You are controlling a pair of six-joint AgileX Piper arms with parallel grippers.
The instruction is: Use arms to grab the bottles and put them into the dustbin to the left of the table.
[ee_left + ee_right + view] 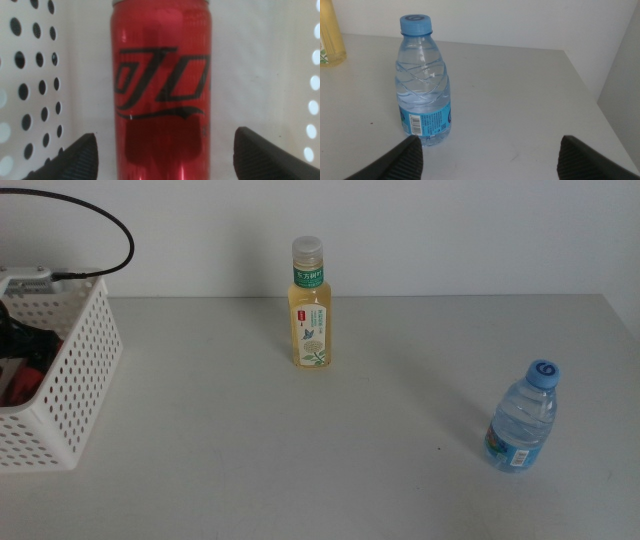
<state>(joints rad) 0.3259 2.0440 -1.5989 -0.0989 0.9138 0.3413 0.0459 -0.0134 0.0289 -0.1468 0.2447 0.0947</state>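
Observation:
A slim red soda can [160,75] lies on its side inside the white perforated dustbin [35,75], between the jaws of my left gripper [165,152]. That gripper is open, with both jaws clear of the can. In the middle view the dustbin [70,370] sits at the table's left edge, with the left arm's dark parts inside it. The pale-yellow tea bottle [311,310] stands upright at mid-table, far side. The small water bottle [523,420] with a blue cap stands near the right. My right gripper [487,155] is open just short of the water bottle [424,82] and holds nothing.
A black cable [100,230] loops above the dustbin against the white back wall. The light-grey table [300,450] ends a short way to the right of the water bottle. The tea bottle [330,35] shows at the edge of the right wrist view.

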